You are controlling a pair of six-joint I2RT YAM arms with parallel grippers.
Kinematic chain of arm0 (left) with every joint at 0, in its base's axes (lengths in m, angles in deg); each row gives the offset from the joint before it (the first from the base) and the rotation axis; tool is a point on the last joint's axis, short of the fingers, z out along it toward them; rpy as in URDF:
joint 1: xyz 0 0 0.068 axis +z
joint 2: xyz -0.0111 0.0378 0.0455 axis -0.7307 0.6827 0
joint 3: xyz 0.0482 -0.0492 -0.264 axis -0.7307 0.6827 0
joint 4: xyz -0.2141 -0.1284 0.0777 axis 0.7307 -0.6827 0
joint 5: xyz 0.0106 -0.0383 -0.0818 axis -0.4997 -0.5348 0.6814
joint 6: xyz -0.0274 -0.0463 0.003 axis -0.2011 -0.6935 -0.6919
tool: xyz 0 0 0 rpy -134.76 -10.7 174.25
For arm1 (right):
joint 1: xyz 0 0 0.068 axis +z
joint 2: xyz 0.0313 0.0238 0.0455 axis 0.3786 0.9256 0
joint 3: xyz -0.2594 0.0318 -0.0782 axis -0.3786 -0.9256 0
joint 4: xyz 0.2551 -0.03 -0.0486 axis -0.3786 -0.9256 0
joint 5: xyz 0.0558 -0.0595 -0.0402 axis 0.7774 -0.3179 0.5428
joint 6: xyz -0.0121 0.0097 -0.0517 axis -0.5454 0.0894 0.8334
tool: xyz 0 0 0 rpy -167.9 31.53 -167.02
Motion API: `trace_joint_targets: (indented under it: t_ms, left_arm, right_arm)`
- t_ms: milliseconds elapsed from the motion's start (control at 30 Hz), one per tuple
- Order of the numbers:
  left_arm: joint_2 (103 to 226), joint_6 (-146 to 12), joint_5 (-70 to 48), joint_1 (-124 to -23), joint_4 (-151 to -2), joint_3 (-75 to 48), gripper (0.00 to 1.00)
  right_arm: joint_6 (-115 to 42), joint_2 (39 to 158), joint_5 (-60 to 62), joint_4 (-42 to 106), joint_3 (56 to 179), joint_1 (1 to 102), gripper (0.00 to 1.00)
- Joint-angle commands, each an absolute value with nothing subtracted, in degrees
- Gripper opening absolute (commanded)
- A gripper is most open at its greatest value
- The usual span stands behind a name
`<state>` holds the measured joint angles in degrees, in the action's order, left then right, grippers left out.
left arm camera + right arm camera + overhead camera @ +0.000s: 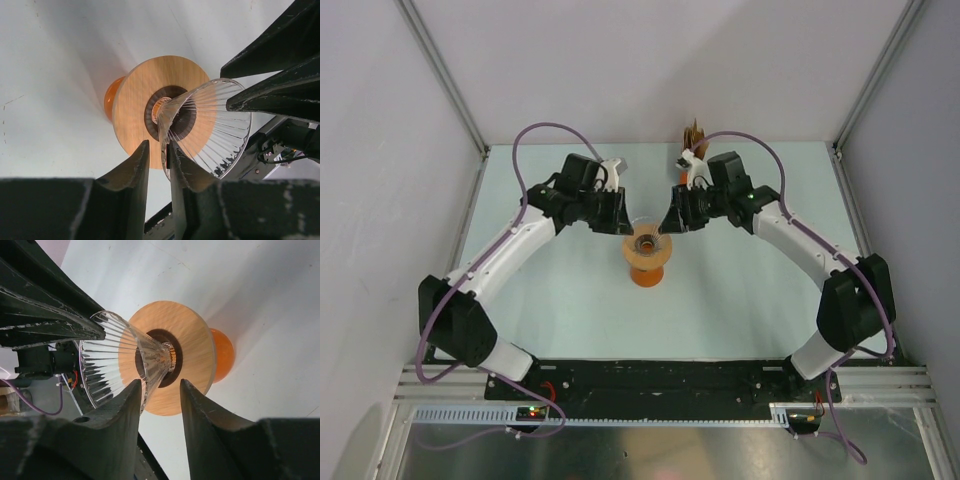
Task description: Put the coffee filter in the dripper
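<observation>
L gripper [157,148] is closing on the dripper [215,125] rim, fingers nearly together. R gripper [161,384] is straddling the opposite rim, fingers spread, gap showing. Dripper tip is sitting in the disc [135,100] atop the beaker [111,97], betw. both grippers.
</observation>
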<state>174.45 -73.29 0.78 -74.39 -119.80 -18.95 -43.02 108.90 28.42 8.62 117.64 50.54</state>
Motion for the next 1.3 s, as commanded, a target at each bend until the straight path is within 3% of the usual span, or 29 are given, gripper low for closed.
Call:
trace_joint_targets:
  t_ms: [0,100,333,433,1267]
  left_arm:
    - [175.1,-73.1,1.6,-74.1,-117.9,-19.6,0.25]
    - [175.8,-73.2,1.8,-74.1,-117.8,-19.9,0.21]
    - [176.2,-73.1,1.6,-74.1,-117.7,-19.7,0.04]
    - [176.3,-72.7,1.7,-74.1,-117.5,-19.0,0.01]
    - [179.6,-71.2,2.6,-72.0,-111.1,-9.3,0.0]
  right_arm:
    - [-42.2,110.2,26.8,7.0,121.5,50.8,0.38]
    - [-41.9,111.2,26.5,5.6,122.6,50.9,0.33]
    - [-41.0,112.2,25.6,4.1,123.5,51.2,0.1]
    - [-39.4,112.6,24.4,3.2,123.5,51.9,0.01]
    - [-34.7,118.0,18.3,0.0,124.2,54.0,0.0]
